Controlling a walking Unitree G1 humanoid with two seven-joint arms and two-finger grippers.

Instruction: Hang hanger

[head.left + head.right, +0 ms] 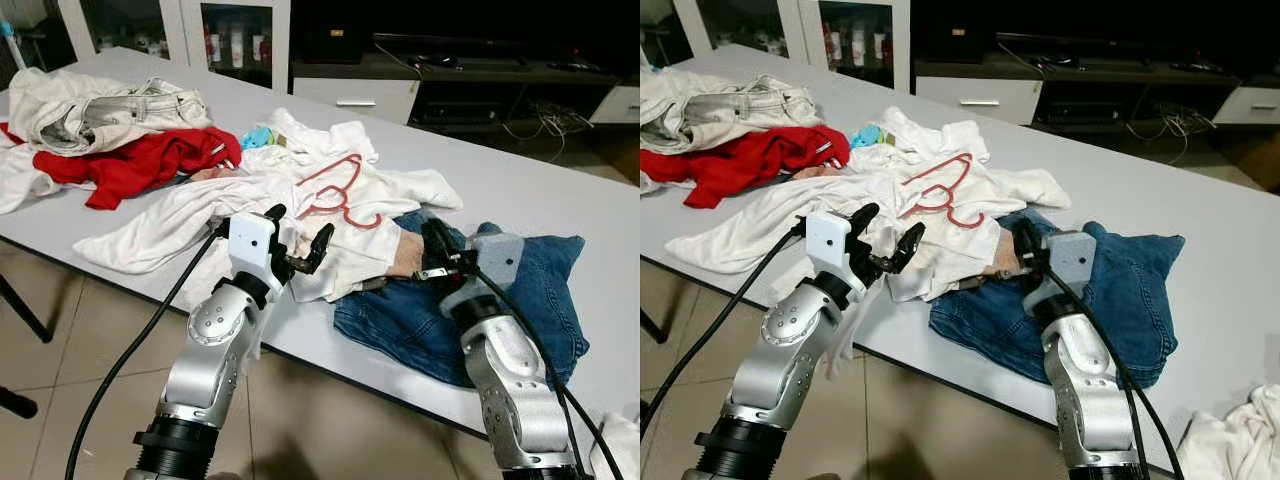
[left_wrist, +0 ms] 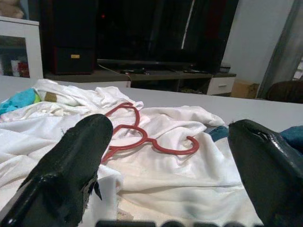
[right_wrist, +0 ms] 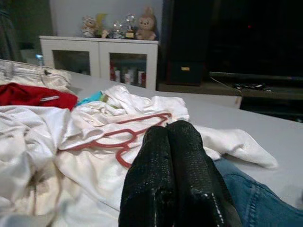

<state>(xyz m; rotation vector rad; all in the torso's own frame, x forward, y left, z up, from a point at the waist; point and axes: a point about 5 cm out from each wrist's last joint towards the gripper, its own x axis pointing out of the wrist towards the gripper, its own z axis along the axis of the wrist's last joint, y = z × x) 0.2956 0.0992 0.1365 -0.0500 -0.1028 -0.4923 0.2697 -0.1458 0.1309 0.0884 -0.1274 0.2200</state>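
- Hanger (image 1: 338, 195), red plastic, lies flat on the white shirt (image 1: 250, 215) in the middle of the table (image 1: 540, 190), hook end toward me, touched by neither arm.
- Left gripper (image 1: 297, 240) hovers just short of it over the shirt's near edge, fingers spread wide; in its wrist view I see the hanger framed between them.
- Right gripper (image 1: 432, 240) sits over the jeans (image 1: 540, 300) beside the shirt, fingers pressed together on nothing.
- I judge this the approach, before any pick-up.
- Next I'd push the left arm forward and down, then pinch a thin bar without snagging cloth.
- No rail in view, so hanging comes later.
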